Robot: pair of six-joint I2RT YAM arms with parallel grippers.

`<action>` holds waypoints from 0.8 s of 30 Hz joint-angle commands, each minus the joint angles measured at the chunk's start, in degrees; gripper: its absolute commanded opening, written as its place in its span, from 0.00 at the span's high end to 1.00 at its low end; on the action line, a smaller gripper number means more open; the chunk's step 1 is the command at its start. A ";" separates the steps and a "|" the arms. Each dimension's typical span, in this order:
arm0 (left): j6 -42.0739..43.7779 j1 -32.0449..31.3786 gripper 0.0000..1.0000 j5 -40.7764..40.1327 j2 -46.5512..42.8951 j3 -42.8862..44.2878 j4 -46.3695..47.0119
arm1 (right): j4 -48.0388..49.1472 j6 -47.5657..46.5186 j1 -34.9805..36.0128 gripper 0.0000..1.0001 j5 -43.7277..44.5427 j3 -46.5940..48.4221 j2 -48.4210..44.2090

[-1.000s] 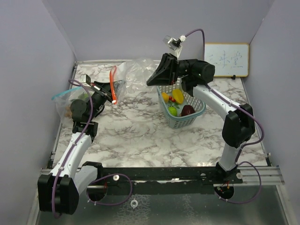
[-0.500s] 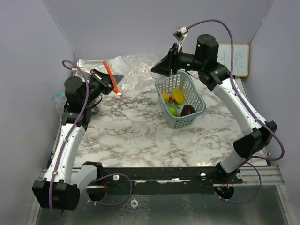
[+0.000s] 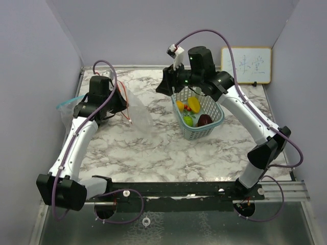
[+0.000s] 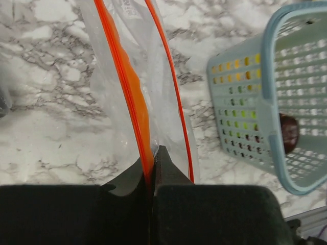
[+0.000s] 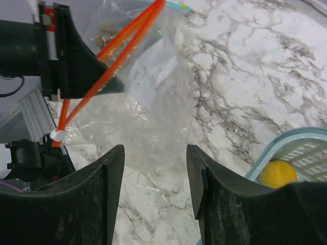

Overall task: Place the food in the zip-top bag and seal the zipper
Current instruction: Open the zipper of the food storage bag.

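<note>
My left gripper (image 3: 124, 103) is shut on the orange zipper (image 4: 134, 87) of a clear zip-top bag (image 3: 140, 120), which hangs from it down to the marble table. The pinch shows in the left wrist view (image 4: 152, 153). The bag looks empty. My right gripper (image 3: 160, 89) is open and empty, above the table between bag and basket (image 5: 156, 173). The food lies in a teal mesh basket (image 3: 217, 118): a yellow piece (image 3: 194, 104), a green round fruit (image 3: 188, 121) and a dark red-brown piece (image 3: 205, 120). I see no grape bunch.
A second clear bag with a teal zipper (image 3: 69, 109) lies at the far left wall; it holds tan pieces (image 5: 107, 28). A small whiteboard (image 3: 246, 65) leans at the back right. Purple walls close in left, back and right.
My left arm has lowered and turned the bag, and it now hangs from my left gripper alone. My right gripper has moved left and lower, open behind the bag.
</note>
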 commanded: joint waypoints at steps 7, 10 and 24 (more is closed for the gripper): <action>5.62 -5.01 1.00 -1.07 -0.56 -1.28 4.47 | 6.27 12.00 5.22 0.47 1.63 3.68 8.99; 6.18 -5.96 1.00 -0.58 -1.84 -4.37 8.51 | 5.24 14.44 5.89 0.47 2.15 8.70 13.24; 7.46 -7.63 1.00 -0.08 -1.89 -8.42 15.90 | 4.03 19.58 6.87 0.47 2.54 18.37 22.81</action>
